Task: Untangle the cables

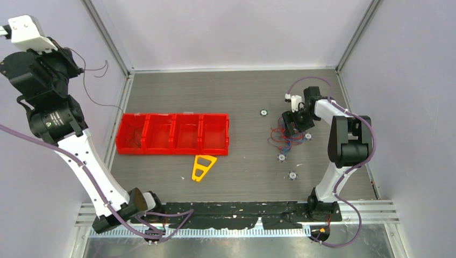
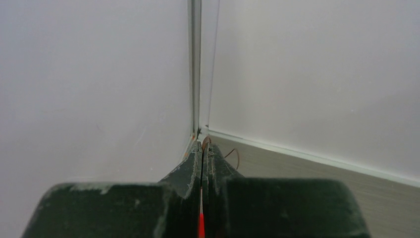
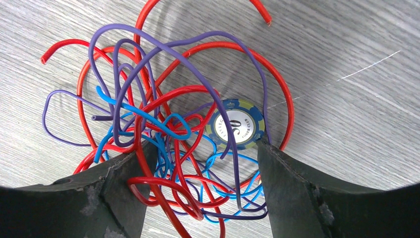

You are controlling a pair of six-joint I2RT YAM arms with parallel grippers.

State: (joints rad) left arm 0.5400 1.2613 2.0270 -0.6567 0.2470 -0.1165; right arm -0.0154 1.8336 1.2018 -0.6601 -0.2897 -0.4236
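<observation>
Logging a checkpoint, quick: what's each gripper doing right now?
Left gripper: shut on a thin red cable.
Right gripper: open, fingers either side of the cable tangle.

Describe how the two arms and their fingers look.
Both the left arm and right arm have white shells between chunky black joints, with a purple cable looped alongside each. A left joint bears small white lettering. The left fingers and right fingers are dark, blocky and scuffed pale.
</observation>
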